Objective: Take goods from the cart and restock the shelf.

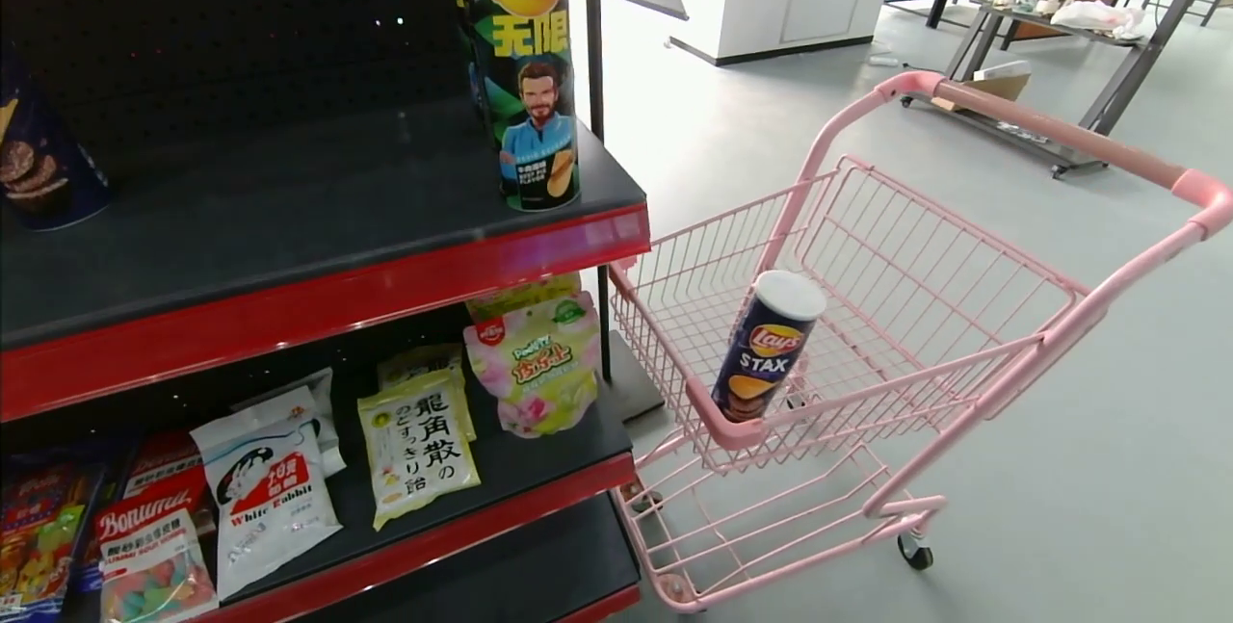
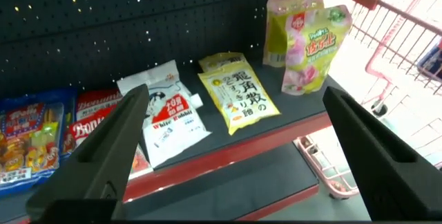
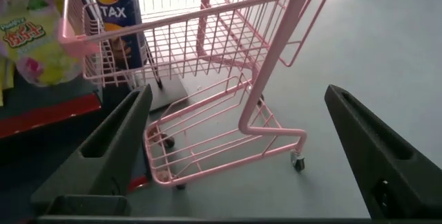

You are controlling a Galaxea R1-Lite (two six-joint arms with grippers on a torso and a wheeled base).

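A dark blue crisp canister (image 1: 766, 349), white lid up, leans tilted in the pink shopping cart (image 1: 1060, 134), in the basket corner opposite the handle and closest to the shelf (image 1: 289, 209). A taller crisp canister (image 1: 530, 74) stands upright at the front right corner of the upper board, just behind its red edge. Candy bags (image 1: 270, 498) lie on the board below. The left claw (image 2: 235, 92) hangs spread wide, holding nothing, facing those bags. The right claw (image 3: 238, 92), equally spread and holding nothing, faces the cart's lower frame.
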